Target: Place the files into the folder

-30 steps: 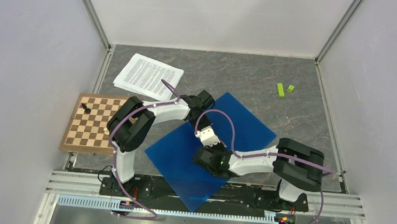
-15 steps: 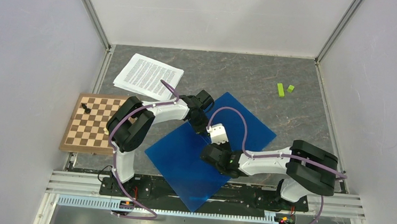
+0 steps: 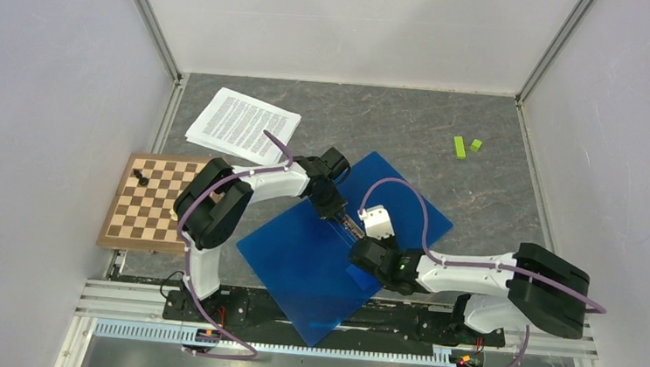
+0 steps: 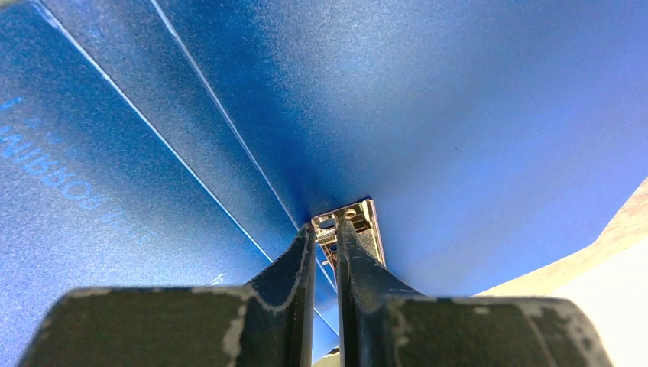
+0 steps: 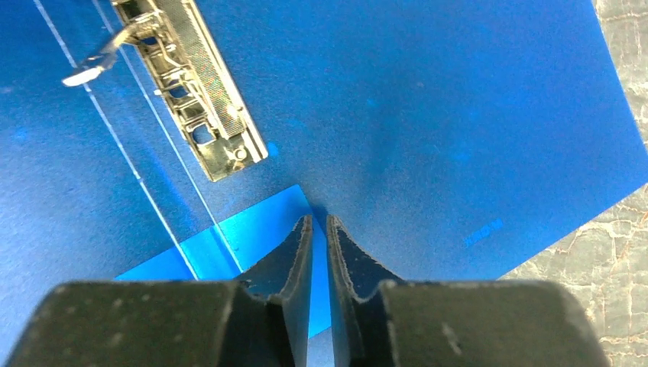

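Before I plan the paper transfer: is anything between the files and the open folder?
Yes: the left arm lies between the files and the open folder, and the left gripper and right gripper both sit at its inner face.

I'm driving a robotics lab cell: plain white enclosure panels (image 3: 37, 126) on aluminium corner posts (image 3: 149, 16) wall my grey marbled desk (image 3: 414, 125), with a slotted aluminium rail (image 3: 120, 294) along the frame's bottom.

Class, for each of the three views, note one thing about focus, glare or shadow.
Top external: even light, sharp, only soft shadows on the folder. Left wrist: folder hazy toward the top, metal clip glinting. Right wrist: clip crisp, with bright glare.
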Action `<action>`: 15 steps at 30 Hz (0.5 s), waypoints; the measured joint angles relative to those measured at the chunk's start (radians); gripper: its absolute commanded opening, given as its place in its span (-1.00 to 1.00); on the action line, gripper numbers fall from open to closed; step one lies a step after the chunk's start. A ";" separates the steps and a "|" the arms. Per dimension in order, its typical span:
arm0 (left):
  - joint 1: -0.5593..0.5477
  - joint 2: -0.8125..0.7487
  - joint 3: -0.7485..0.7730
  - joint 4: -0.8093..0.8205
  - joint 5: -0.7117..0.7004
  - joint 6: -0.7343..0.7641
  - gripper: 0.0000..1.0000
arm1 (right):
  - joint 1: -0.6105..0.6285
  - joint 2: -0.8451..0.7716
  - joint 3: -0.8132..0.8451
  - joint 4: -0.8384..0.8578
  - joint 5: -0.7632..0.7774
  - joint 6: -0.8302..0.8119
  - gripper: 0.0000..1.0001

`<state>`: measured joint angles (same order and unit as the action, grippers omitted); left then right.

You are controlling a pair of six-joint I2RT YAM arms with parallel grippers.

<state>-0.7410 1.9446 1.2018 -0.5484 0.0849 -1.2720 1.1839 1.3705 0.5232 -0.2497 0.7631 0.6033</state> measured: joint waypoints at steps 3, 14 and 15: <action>0.000 -0.008 -0.009 0.013 -0.001 0.017 -0.95 | -0.004 -0.037 0.000 0.008 -0.035 -0.044 -0.64; -0.009 0.088 0.227 -0.144 -0.077 0.228 -0.95 | -0.171 -0.110 0.009 0.148 -0.247 -0.166 -0.52; -0.008 0.110 0.267 -0.166 -0.096 0.247 -0.95 | -0.192 -0.116 0.012 0.159 -0.277 -0.173 -0.50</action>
<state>-0.7494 2.0548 1.4693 -0.7139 -0.0113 -1.0248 0.9916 1.2545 0.5350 -0.0902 0.4866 0.4301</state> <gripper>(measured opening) 0.174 0.239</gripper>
